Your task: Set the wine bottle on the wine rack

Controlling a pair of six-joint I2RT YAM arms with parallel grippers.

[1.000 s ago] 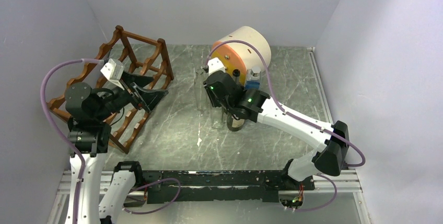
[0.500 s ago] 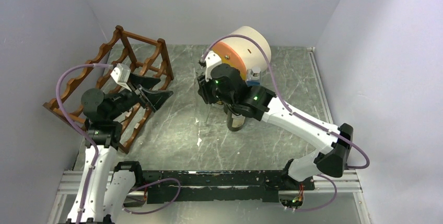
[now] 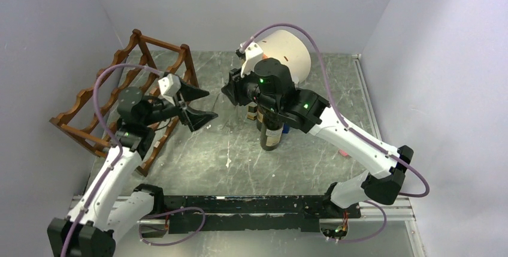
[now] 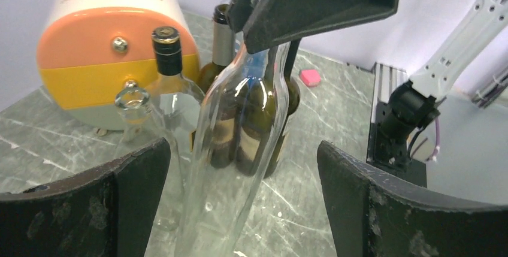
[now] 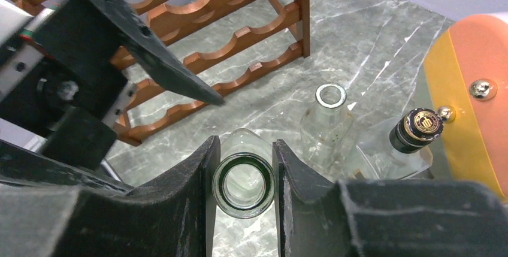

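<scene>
At mid-table, the right gripper (image 5: 244, 168) clamps the neck of the clear glass wine bottle (image 4: 224, 149), mouth up, apart from the reddish-brown wooden scalloped wine rack (image 5: 301, 11). The left gripper (image 3: 209, 105) gapes wide, holding nothing; it should straddle the bottle's body squarely before closing.

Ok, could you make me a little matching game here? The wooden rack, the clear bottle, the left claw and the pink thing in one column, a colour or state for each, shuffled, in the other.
Things:
A. wine rack
B. clear bottle
C. left gripper
D. pink block

Colours or states:
1. wide open, holding nothing
2. lying by itself on the table
3. reddish-brown wood
4. neck clamped in the right gripper

Pairs: A-3, B-4, C-1, D-2.
</scene>
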